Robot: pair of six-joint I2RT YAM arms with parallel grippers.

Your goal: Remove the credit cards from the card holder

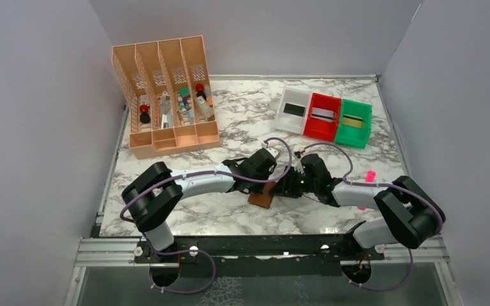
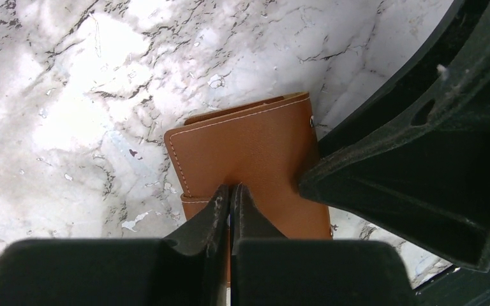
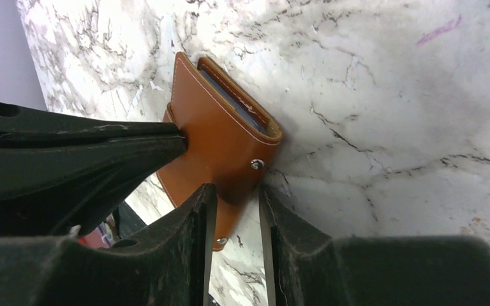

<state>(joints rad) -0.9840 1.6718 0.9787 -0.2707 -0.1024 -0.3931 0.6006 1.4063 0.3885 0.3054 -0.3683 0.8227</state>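
Jaws first: on the left gripper (image 2: 230, 191) they were squeezed together, tips planted on the brown cover of the card holder (image 2: 255, 146). It lay folded on the marble table (image 1: 230, 220) near the front edge, between the two arms.

At the back right we had three bins in a row, a white bin (image 1: 283, 102), a red bin (image 1: 319, 131) and a green bin (image 1: 351, 139), each with one flat card (image 1: 294, 109) lying inside. Back left stood a peach desk organizer (image 1: 175, 141), its four slots holding small odds and ends we could not make out. A little pink thing (image 1: 370, 175) sat by the right arm.

Both grippers crowded the holder and hid most of it from above. The right gripper (image 3: 236, 191) had its jaws a narrow gap apart, straddling the holder's snap tab (image 3: 230, 182); whether they actually pinched it, we could not tell. A grey-blue edge (image 3: 233, 99) showed inside the fold.
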